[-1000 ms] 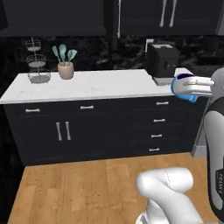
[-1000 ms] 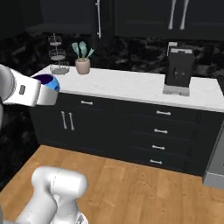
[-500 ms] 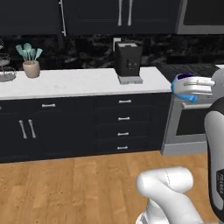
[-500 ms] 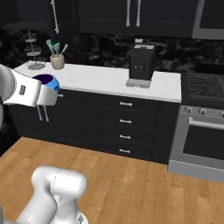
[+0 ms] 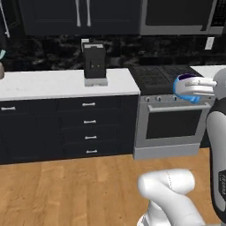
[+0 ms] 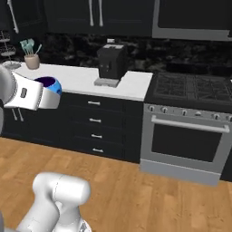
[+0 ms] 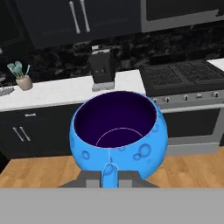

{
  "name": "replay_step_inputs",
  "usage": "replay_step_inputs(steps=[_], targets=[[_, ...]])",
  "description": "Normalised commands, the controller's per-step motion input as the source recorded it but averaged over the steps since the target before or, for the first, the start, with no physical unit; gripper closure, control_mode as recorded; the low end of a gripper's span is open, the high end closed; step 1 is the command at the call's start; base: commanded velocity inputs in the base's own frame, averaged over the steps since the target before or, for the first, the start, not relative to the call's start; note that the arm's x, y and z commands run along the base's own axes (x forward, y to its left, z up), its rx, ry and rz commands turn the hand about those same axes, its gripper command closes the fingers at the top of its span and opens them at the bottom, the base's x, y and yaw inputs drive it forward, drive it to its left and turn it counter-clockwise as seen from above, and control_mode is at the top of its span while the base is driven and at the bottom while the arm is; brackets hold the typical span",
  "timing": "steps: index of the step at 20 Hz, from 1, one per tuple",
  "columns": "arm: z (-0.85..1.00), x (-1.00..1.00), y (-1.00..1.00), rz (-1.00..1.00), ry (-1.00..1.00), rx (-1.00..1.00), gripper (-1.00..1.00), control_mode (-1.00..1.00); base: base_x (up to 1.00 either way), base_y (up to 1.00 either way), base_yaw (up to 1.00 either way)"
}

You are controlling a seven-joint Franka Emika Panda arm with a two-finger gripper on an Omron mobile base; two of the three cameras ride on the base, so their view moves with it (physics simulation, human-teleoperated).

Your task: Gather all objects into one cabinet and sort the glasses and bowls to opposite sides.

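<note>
The pinch on the blue bowl [image 7: 119, 133] takes only its handle, so a jolt as the base drives could tip it loose onto the wood floor [image 6: 136, 190]. The end effector [image 7: 109, 174] is clamped on that handle, the bowl upright just ahead of it, well off the floor.

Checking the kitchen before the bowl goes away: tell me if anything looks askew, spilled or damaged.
Nothing stands out. The blue bowl sits level and empty in the shut gripper, held above the floor. The coffee machine stands upright on the white counter, and the stove door is shut.
</note>
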Motion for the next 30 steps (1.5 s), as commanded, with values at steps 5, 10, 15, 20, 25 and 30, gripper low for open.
replay_step_inputs(steps=[5,10,15,20,25,30], targets=[[0.0,0.0,0.0,0.0,0.0,0.0,1.0,1.0,-0.07,-1.0,0.0],[0.0,0.0,0.0,0.0,0.0,0.0,1.0,1.0,0.0,-1.0,0.0],[0.0,0.0,0.0,0.0,0.0,0.0,1.0,1.0,0.0,-0.96,0.0],[0.0,0.0,0.0,0.0,0.0,0.0,1.0,1.0,0.0,-0.86,0.0],[0.0,0.0,0.0,0.0,0.0,0.0,1.0,1.0,0.0,-0.92,0.0],[0.0,0.0,0.0,0.0,0.0,0.0,1.0,1.0,0.0,-0.99,0.0]])
